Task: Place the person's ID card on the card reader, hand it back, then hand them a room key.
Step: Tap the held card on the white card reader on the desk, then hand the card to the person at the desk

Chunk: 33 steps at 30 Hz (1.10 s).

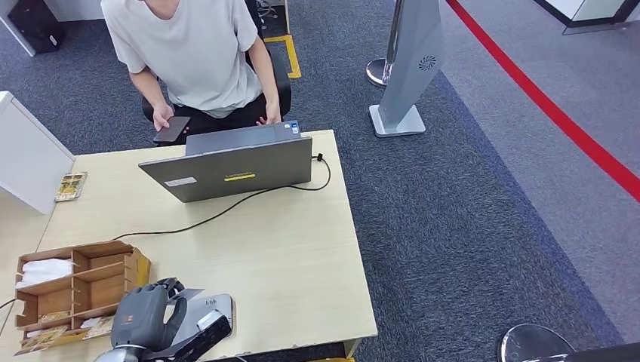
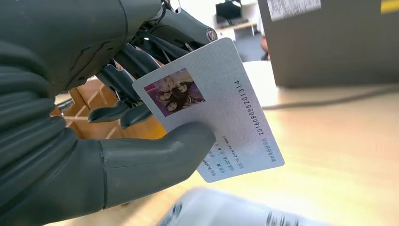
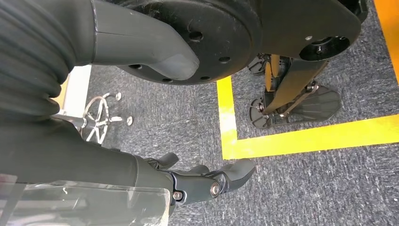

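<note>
Your left hand (image 2: pixel 94 141) pinches white plastic ID card with photo and printed number (image 2: pixel 216 108) between thumb and fingers, card tilted, hovering just above grey flat card reader (image 1: pixel 204 313) at near edge of pale wooden counter (image 1: pixel 287 249). Card not yet laid on reader, by my reading. Right hand (image 3: pixel 207 181) hangs over carpet floor, fingers loosely apart, holding nothing. You still owe: read, hand-back to seated person in pale T-shirt (image 1: pixel 189 53), then room key.
</note>
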Each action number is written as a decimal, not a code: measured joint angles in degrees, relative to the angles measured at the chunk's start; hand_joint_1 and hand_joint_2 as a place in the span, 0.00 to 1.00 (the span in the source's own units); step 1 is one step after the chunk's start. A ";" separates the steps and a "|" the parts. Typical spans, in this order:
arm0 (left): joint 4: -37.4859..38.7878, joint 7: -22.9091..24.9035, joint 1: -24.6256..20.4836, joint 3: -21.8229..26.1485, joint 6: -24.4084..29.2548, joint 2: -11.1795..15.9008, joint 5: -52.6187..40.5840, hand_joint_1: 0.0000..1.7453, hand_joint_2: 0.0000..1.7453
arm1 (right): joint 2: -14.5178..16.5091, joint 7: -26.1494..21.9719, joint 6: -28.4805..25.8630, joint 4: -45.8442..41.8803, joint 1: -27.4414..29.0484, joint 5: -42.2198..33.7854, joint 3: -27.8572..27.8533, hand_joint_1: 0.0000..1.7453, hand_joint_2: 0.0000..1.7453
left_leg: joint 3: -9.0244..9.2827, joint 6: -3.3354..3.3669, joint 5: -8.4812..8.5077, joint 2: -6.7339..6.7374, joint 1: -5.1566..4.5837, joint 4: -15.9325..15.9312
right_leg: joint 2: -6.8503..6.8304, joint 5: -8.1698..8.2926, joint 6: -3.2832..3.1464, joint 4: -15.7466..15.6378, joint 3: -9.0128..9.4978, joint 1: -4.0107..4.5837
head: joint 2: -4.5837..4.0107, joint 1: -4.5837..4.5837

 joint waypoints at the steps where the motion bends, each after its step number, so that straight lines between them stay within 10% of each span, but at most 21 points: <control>1: 0.21 -0.07 -0.02 -0.29 -0.71 0.37 0.43 1.00 1.00 | -0.02 0.15 0.02 -0.01 -0.03 0.02 0.10 0.00 1.00 | 0.00 0.00 0.00 0.00 0.00 0.00 | 0.00 0.00 0.00 0.00 0.00 0.00 | 0.00 0.00; 22: -1.53 0.33 -1.04 -3.43 2.96 4.91 -0.68 1.00 1.00 | -0.21 -0.03 0.08 -0.16 -0.13 0.47 0.82 0.00 1.00 | 0.02 -0.03 0.04 -0.01 0.00 0.00 | -0.01 0.01 0.00 0.01 0.02 0.00 | 0.00 -0.01; 33: -10.78 -11.23 -12.19 5.89 30.01 4.60 -4.40 1.00 1.00 | -0.22 -1.22 -0.21 -0.68 -0.17 3.02 2.65 0.00 1.00 | 0.02 -0.05 0.12 -0.07 0.03 0.00 | -0.09 0.04 -0.01 0.04 0.03 0.01 | 0.00 -0.01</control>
